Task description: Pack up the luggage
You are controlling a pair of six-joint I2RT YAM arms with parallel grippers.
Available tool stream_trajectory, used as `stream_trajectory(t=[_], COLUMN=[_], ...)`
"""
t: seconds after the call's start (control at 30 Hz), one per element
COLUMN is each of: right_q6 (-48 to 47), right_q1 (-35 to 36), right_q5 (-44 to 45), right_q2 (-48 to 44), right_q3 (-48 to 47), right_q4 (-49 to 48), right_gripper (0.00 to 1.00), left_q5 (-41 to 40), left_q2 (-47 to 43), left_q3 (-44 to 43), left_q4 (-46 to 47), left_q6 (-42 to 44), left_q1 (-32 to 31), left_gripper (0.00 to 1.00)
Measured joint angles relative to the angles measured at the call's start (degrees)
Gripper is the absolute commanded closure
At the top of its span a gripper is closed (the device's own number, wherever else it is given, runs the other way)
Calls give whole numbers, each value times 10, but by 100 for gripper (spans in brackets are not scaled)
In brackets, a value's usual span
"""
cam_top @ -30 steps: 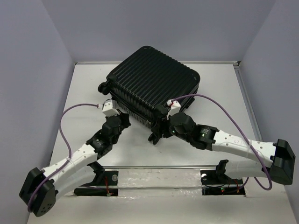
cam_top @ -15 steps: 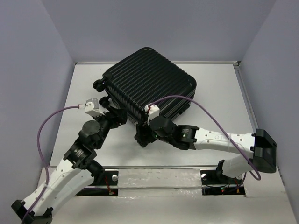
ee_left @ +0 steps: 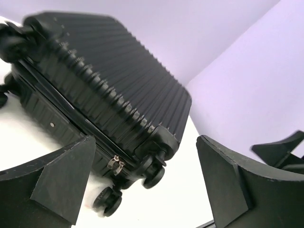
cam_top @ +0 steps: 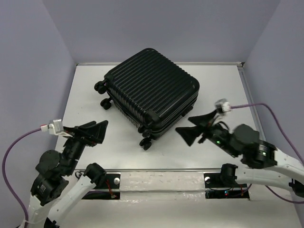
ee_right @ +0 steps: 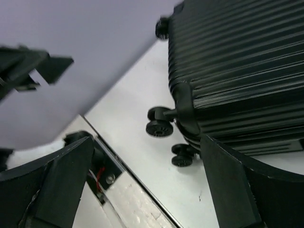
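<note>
The luggage (cam_top: 151,90), a black ribbed hard-shell suitcase, lies flat and closed in the middle of the table, its caster wheels (cam_top: 145,141) toward me. My left gripper (cam_top: 100,132) hovers open to its near left, apart from it. My right gripper (cam_top: 184,124) is open just right of the near corner, touching nothing. The left wrist view shows the luggage (ee_left: 109,80), its zipper pulls (ee_left: 114,164) and corner wheels (ee_left: 154,173) beyond my open gripper (ee_left: 147,185). In the right wrist view, the luggage (ee_right: 237,61) and two wheels (ee_right: 159,127) sit past my open gripper (ee_right: 147,185).
Lilac walls enclose the white table (cam_top: 85,95) on three sides. A raised rim (cam_top: 248,95) runs along its right side. A metal strip (cam_top: 161,178) with the arm mounts crosses the near edge.
Both arms have pulled back from the luggage's near side toward their bases, and both grippers have opened wide. The luggage shifted slightly left early on and now lies still.
</note>
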State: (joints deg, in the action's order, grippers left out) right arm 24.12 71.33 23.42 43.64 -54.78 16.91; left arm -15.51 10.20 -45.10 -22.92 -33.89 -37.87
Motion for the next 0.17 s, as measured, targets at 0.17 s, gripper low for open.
stream_trajectory(t=[0.17], right_q6=[7], right_q1=[-1], right_q5=[72], right_q2=[-181], right_q3=[71], right_q4=[-25], right_gripper=[0], left_q5=[-10], left_q2=[-82], left_q3=[-19], left_q4=[-41], left_q6=[2], left_q1=[0], left_gripper=[1])
